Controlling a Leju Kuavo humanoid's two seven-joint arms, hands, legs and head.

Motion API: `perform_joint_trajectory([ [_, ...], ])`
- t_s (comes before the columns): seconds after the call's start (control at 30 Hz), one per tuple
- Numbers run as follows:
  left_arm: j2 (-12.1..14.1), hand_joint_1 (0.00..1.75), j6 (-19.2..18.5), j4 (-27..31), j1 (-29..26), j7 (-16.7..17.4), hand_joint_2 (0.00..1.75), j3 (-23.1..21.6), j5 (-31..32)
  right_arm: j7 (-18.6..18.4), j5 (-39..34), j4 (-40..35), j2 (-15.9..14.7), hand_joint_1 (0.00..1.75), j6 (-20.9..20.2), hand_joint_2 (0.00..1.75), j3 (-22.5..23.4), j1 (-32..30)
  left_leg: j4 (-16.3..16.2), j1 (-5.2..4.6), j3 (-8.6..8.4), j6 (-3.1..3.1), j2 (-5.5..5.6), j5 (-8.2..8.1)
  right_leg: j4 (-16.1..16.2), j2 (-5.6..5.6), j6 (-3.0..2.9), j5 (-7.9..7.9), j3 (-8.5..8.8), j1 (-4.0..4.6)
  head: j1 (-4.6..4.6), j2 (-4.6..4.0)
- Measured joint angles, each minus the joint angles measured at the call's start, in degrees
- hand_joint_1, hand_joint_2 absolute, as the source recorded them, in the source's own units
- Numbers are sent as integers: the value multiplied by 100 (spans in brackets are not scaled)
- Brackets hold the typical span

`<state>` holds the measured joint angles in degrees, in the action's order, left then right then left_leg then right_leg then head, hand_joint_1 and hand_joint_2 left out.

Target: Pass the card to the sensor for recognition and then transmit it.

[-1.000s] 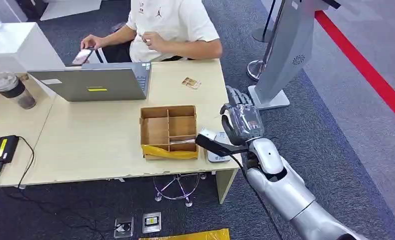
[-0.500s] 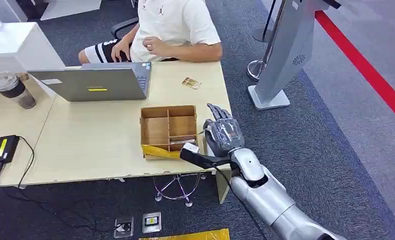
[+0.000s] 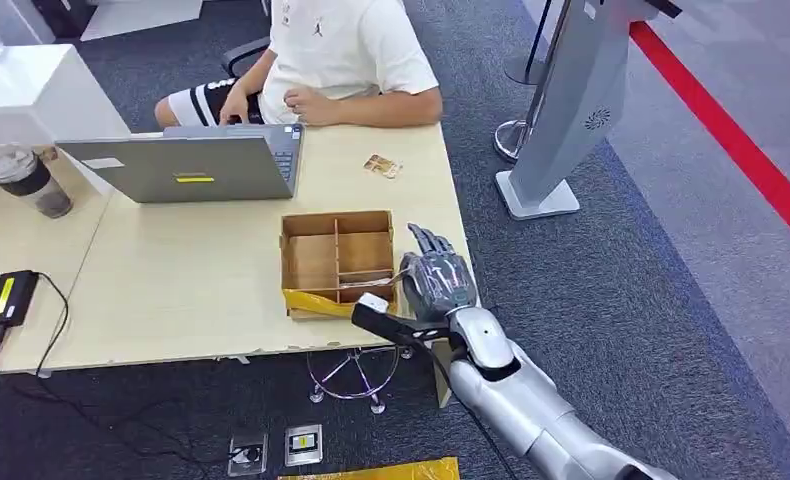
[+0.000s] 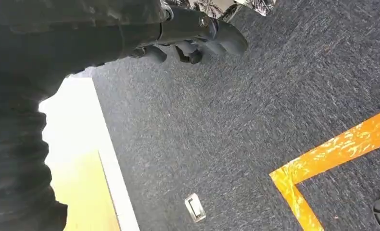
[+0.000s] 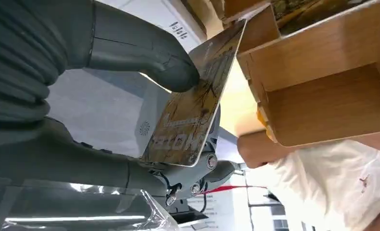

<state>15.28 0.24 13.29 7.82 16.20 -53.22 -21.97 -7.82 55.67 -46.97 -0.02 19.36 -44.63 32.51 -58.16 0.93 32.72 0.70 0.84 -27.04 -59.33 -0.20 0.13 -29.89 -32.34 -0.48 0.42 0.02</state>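
A: Item 1, card [image 5: 193, 103]?
B: Held by R hand [image 3: 437, 283]. Thumb [image 5: 145, 55] presses one face, fingers [image 5: 212, 168] back the other. Patterned brown/gold print w/ lettering. Far corner sits at the box wall, just past the fingertips; can't tell if touching.

A: Item 2, box?
B: Cardboard divider box [image 3: 337, 262], several compartments, on the surface [image 3: 181, 290], right beside the R fingers on the thumb side. Yellow strip [image 3: 339, 304] along its near edge.

A: R hand position?
B: Over the surface's corner, back of hand up, fingers pointing away from robot. Black cable [image 3: 391, 325] at the wrist.

A: L hand?
B: L hand [image 4: 197, 41] hangs over grey carpet [image 4: 226, 144], fingers curled in, nothing in them. Orange tape line [image 4: 332, 159] on floor beyond the fingertips.

A: Other stock?
B: Well beyond R fingers: second small card [image 3: 382, 166] lying on surface, grey laptop [image 3: 186, 165], person [image 3: 341, 60] in white shirt seated behind. Far off thumb side: lidded cup [image 3: 26, 178], black power brick [image 3: 8, 298]. Grey kiosk stand [image 3: 571, 100] off the other side.
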Motion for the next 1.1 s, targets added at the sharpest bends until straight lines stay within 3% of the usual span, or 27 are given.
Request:
perform_joint_trajectory([
  [0.63, -4, 0, 13, 0, -12, 59, 175, 7, -26, -179, -90, 57, -44, 175, -13, 175, 144, 137, 0, 0, -2, 0, -2, 0, 0, 2, -1, 0, 0, 0, 0, 0],
  [0.83, -4, 0, 15, 0, -13, 59, 175, 48, -24, -275, -61, 59, -52, 175, -192, 175, 144, 114, 0, 0, -2, 0, -3, 0, 0, 2, -1, 0, 0, 0, 0, 0],
  [1.1, -22, 0, 46, 0, -13, 136, 175, 98, -65, -210, -212, 457, 15, 175, -35, 175, 142, 106, 0, 0, -1, 0, -3, 0, 0, 2, -1, 0, 0, 0, 0, 0],
])
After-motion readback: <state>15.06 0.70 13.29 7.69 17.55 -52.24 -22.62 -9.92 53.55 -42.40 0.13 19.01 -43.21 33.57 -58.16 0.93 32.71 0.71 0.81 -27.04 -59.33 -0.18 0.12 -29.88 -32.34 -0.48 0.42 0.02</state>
